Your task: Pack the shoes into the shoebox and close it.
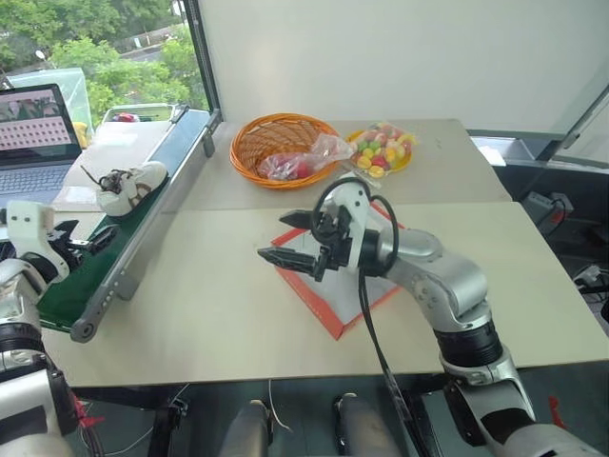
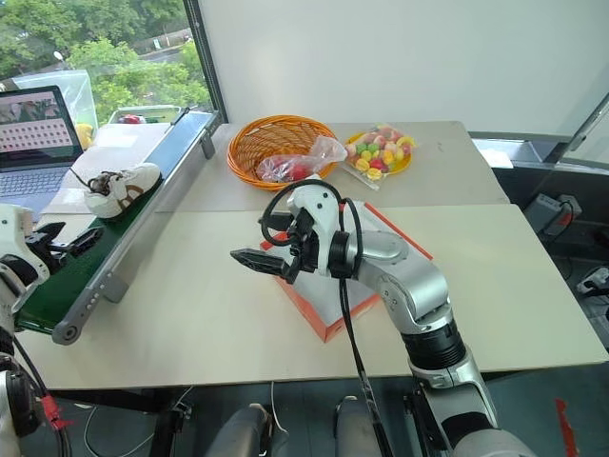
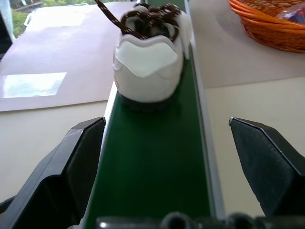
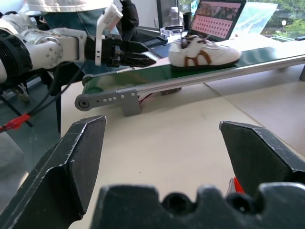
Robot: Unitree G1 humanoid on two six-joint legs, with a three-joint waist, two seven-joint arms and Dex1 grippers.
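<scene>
One white shoe (image 1: 131,186) with dark laces lies on the green conveyor belt (image 3: 152,162) at the left of the table. My left gripper (image 1: 93,239) hovers over the near end of the belt, open. It points along the belt at the shoe's heel (image 3: 151,71), a short way off. The red shoebox (image 2: 303,309), white inside, lies open on the table's middle. My right gripper (image 1: 290,240) hangs just above the box's left corner, open and empty, pointing left toward the belt.
An orange wicker basket (image 1: 281,143) with a plastic bag and a plate of coloured sweets (image 1: 381,150) stand at the back of the table. A laptop (image 1: 33,133) sits left of the conveyor. A person (image 4: 71,14) stands beyond the belt's near end.
</scene>
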